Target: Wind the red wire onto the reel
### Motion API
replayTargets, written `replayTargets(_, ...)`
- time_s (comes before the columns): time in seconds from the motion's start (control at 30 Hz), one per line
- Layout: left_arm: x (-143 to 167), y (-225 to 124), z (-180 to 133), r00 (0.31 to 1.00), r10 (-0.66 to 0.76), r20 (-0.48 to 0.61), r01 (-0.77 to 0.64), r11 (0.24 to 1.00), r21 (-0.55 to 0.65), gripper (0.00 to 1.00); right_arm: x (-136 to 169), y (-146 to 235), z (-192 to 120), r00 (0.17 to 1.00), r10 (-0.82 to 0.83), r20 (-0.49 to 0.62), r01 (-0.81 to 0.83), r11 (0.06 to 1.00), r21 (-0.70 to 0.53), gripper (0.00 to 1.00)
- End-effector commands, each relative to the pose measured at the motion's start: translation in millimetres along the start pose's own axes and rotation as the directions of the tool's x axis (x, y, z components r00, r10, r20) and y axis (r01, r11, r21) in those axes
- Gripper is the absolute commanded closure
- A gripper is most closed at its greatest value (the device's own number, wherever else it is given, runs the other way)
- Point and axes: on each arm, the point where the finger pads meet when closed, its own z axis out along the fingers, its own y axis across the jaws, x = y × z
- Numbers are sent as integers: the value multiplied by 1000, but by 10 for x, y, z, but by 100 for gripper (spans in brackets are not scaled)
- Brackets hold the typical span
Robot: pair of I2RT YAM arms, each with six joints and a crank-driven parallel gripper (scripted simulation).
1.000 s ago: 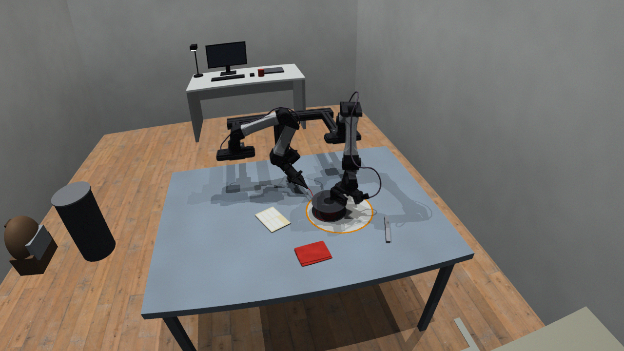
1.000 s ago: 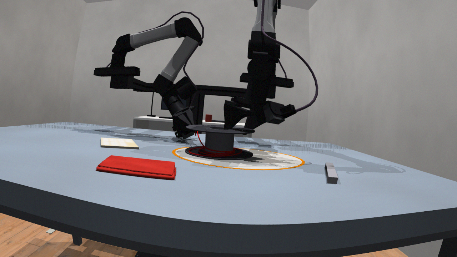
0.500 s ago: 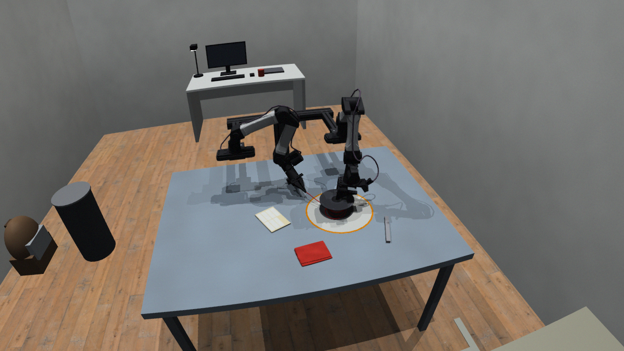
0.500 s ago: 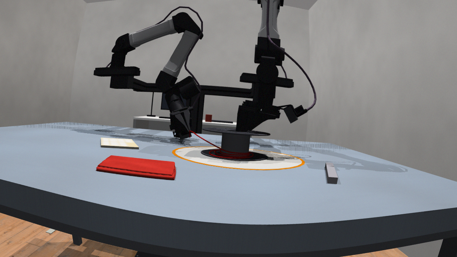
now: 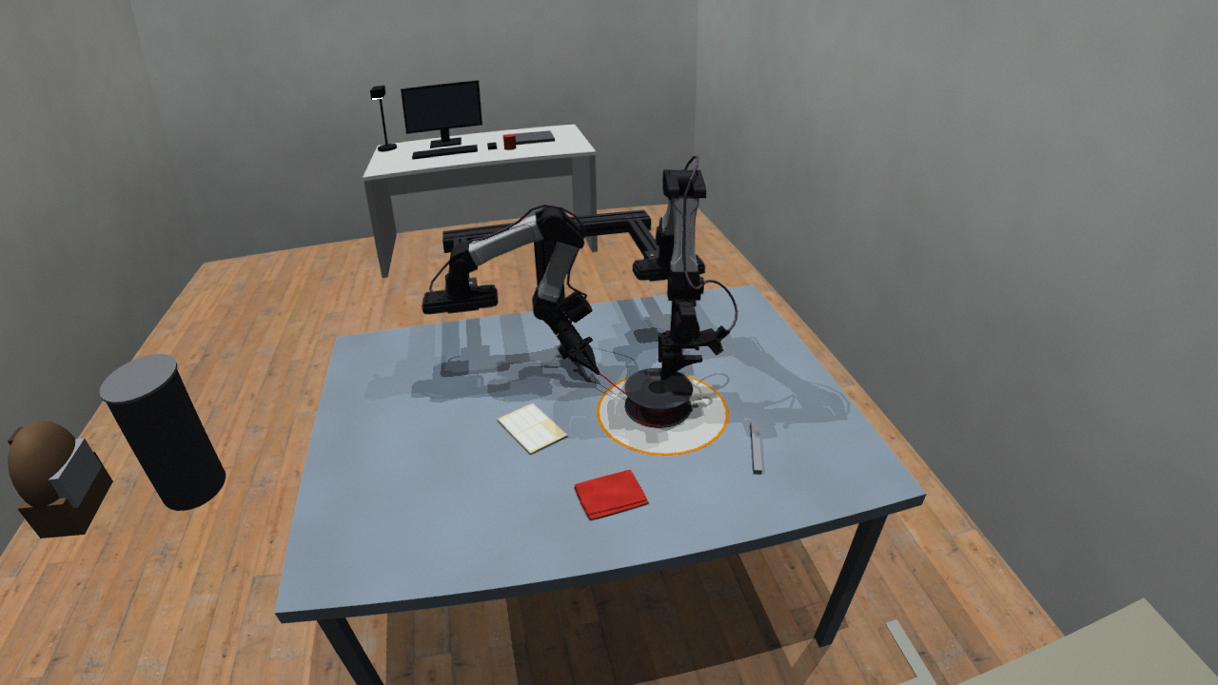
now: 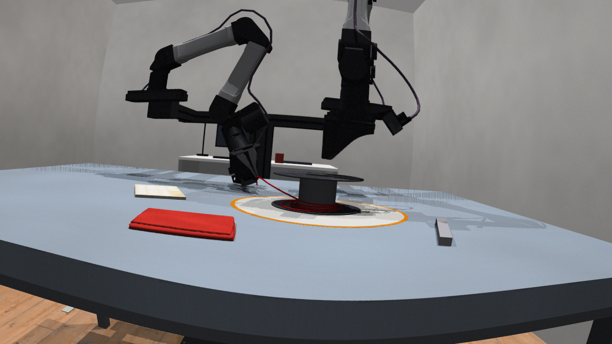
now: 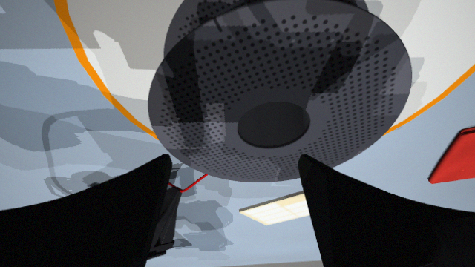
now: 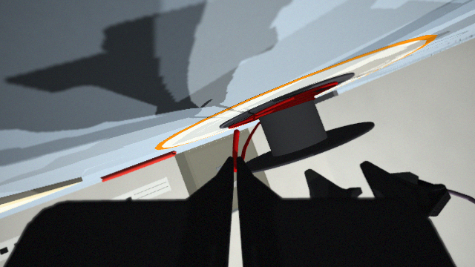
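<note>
The dark grey, perforated plastic reel (image 5: 658, 390) (image 6: 317, 191) (image 7: 274, 124) (image 8: 295, 130) lay flat on one flange, its lower flange within the painted orange ring (image 5: 664, 455) (image 6: 407, 218) (image 7: 105, 90) (image 8: 159, 147) on the pale blue table (image 5: 408, 528) (image 6: 299, 265) (image 7: 22, 55) (image 8: 297, 37). Loops of thin red wire (image 5: 615, 385) (image 6: 278, 188) (image 7: 194, 182) (image 8: 236, 144) encircled the hub near that lower flange. From there a free length rose obliquely beyond the flange to my black right gripper (image 5: 596, 372) (image 6: 256, 176) (image 7: 181, 190) (image 8: 235, 159), whose tips were clenched on it. My black left gripper (image 5: 679, 367) (image 6: 328, 157) (image 7: 234, 158) (image 8: 332, 166) stood released, fingers spread and holding nothing, just above the upper flange.

Between the ring and the table edge opposite my arm mounts lay the folded red cloth (image 5: 610, 494) (image 6: 182, 224) (image 7: 456, 159) (image 8: 139, 167). The flat cream gridded panel (image 5: 532, 427) (image 6: 158, 191) (image 7: 278, 209) (image 8: 41, 193) lay towards my right-hand edge, and the slim grey rectangular bar (image 5: 756, 448) (image 6: 443, 232) (image 8: 327, 97) towards my left-hand edge. All three were apart from the reel. The upper flange partly screened the coils, so their winding direction could not fairly be read.
</note>
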Motion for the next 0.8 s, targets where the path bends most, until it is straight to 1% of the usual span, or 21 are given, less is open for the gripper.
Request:
replayTargets(0.0,23,60,-129,1000,-5,18,6,1000,-27,7,-82,-26,20,1000,-17,16,16,1000,8,100)
replayTargets(0.03,101,228,-82,1000,-5,18,5,1000,-27,7,-84,-24,21,1000,-17,16,17,1000,8,100)
replayTargets(0.2,56,181,38,999,42,16,-42,999,-28,7,-94,-11,23,1000,-17,16,17,1000,8,100)
replayTargets(0.3,-2,144,81,990,138,13,-138,990,-30,7,-100,-4,25,1000,-18,16,18,1000,8,100)
replayTargets(0.4,-81,82,100,955,297,9,-296,955,-31,7,-107,3,26,1000,-19,16,18,1000,8,100)
replayTargets(0.47,-133,26,103,902,431,4,-431,902,-32,7,-111,8,28,1000,-19,16,19,1000,8,100)
replayTargets(0.5,-156,-8,104,863,505,1,-504,863,-33,7,-113,11,28,1000,-19,16,19,1000,8,100)
replayTargets(0.57,-156,-8,104,863,505,1,-504,863,-33,7,-113,11,28,1000,-19,16,19,1000,8,100)
replayTargets(0.63,-179,-70,109,756,654,-5,-654,756,-32,7,-117,18,29,1000,-19,16,19,1000,8,100)
replayTargets(0.77,-267,-200,118,582,813,6,-813,582,-16,7,-125,31,31,1000,-19,16,19,1000,8,100)
